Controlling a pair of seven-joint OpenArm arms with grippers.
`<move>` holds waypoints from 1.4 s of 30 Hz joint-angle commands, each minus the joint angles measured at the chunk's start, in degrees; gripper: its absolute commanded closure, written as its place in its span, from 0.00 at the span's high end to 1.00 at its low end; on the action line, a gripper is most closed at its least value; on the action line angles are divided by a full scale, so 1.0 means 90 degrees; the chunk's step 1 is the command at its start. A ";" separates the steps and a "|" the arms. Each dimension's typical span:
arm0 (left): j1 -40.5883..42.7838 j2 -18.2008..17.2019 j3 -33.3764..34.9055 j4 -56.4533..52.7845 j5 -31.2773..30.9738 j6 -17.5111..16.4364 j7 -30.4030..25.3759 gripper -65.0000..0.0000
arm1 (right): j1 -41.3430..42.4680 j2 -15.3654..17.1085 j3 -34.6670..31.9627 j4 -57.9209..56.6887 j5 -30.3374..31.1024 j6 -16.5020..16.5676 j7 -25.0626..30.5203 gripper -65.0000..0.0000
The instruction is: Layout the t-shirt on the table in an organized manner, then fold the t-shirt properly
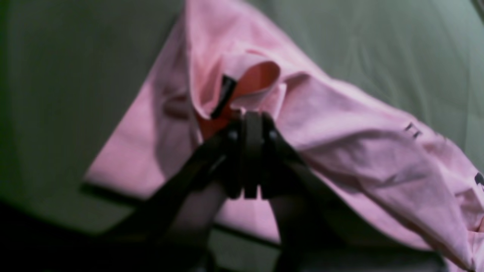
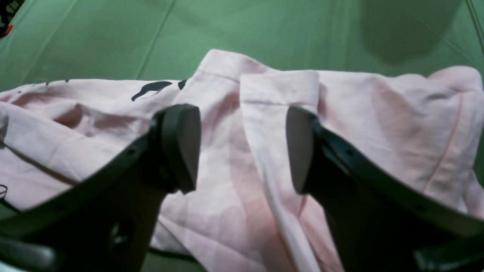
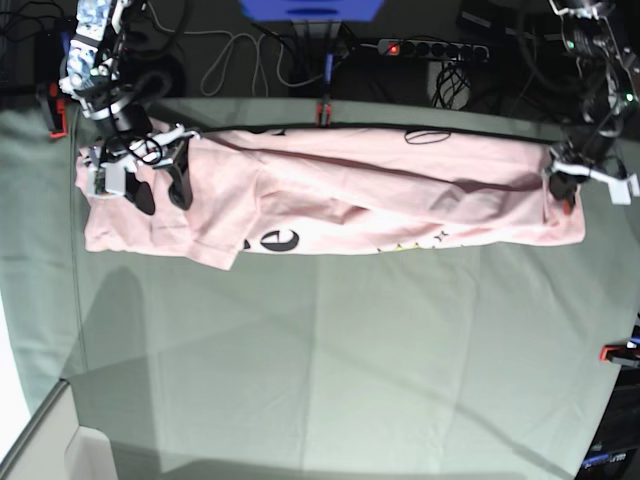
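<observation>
Left fingers [image 1: 251,119]: nearest the lens in the left wrist view, pressed together with no gap, pinching a raised fold of the t-shirt [image 1: 340,143]; the picture is blurred, so the pinched part may be a sleeve or hem opening, and I cannot tell which.
Left gripper [image 3: 562,180]: in the base view it sits at that view's right end of the shirt, at the cloth's edge.
Right fingers [image 2: 181,147]: 2 dark pads standing wide apart, nothing between them but air; a hemmed strip of the t-shirt [image 2: 264,158] lies below the gap.
Right gripper [image 3: 162,192]: in the base view it hangs over the shirt's other end, on that view's left.
T-shirt [image 3: 330,195]: pale pink, stretched into a long band across the far part of the surface, bunched and creased along its length rather than flat.
Lettering [image 3: 283,240]: black marks show along the near edge of the band; more black marks [image 2: 151,88] appear in the right wrist view, left of the fingers.
Surface [image 3: 330,360]: pale grey-green creased cloth, much larger than the shirt, with the whole near half bare.
Red clamps [image 3: 323,110]: 1 at the far edge behind the shirt, another [image 3: 618,353] at the base view's right edge.
Cables [image 3: 240,60]: loose loops lie beyond the far edge, beside a power strip [image 3: 432,48].
</observation>
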 commanded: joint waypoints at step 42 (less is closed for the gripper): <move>-0.0524 -0.0563 -0.0582 -0.1774 -0.0029 -0.0070 -0.0119 0.00 | 0.0377 0.0032 0.0008 0.0023 -0.0547 0.0040 0.0188 0.56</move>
